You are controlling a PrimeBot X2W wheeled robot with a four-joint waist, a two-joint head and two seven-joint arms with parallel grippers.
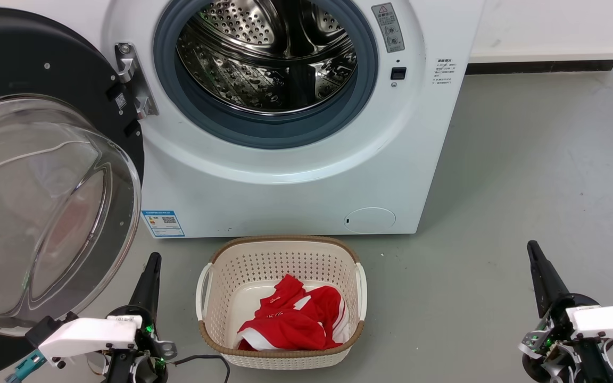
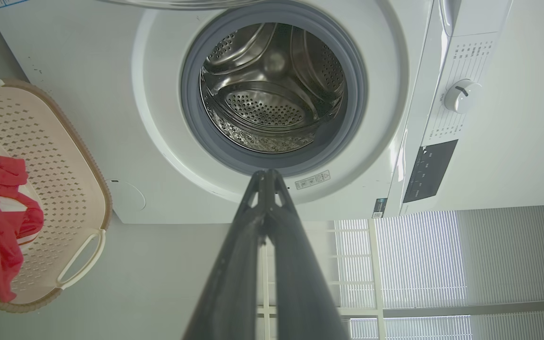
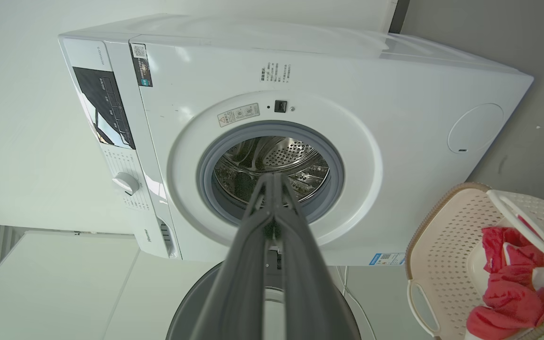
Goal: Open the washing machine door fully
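The washing machine door (image 1: 46,175) is being shown wide open.
The left gripper (image 1: 153,259) and right gripper (image 1: 532,247) are being held pressed together, either side of the laundry basket (image 1: 285,259).

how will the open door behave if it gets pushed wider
The door would likely swing as one stiff piece about its hinge, not slide, being mounted there. Its thick bulging glass suggests real weight, so it may resist a light nudge. The glossy curved surface could let a push slip off.
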